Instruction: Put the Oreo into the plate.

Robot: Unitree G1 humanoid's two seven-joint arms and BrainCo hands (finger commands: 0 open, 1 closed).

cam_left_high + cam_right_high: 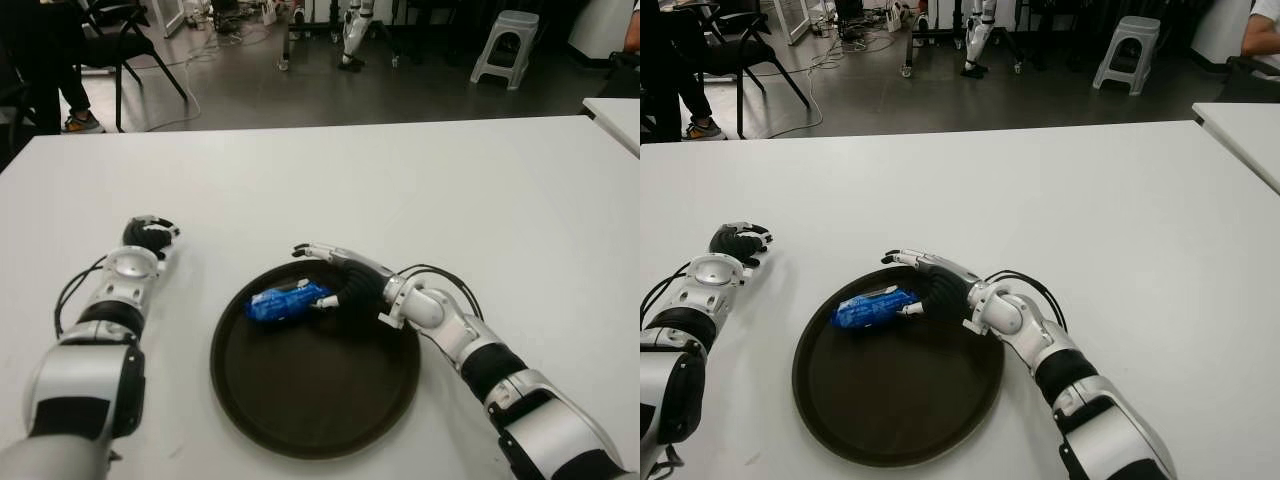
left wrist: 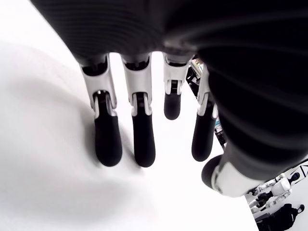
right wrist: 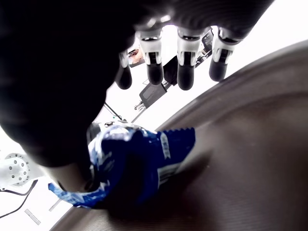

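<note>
Right hand (image 1: 335, 280) over the plate's far rim, fingers extended and spread, gripping nothing; thumb possibly touching the wrapper, view unclear. Oreo (image 1: 288, 301), a blue foil pack, lies inside the plate (image 1: 310, 420) just left of the palm. Judged light, crinkly, slippery, contents brittle: pinch across its middle, gently. Left hand (image 1: 148, 238) idle, well left, fingers relaxed.
</note>
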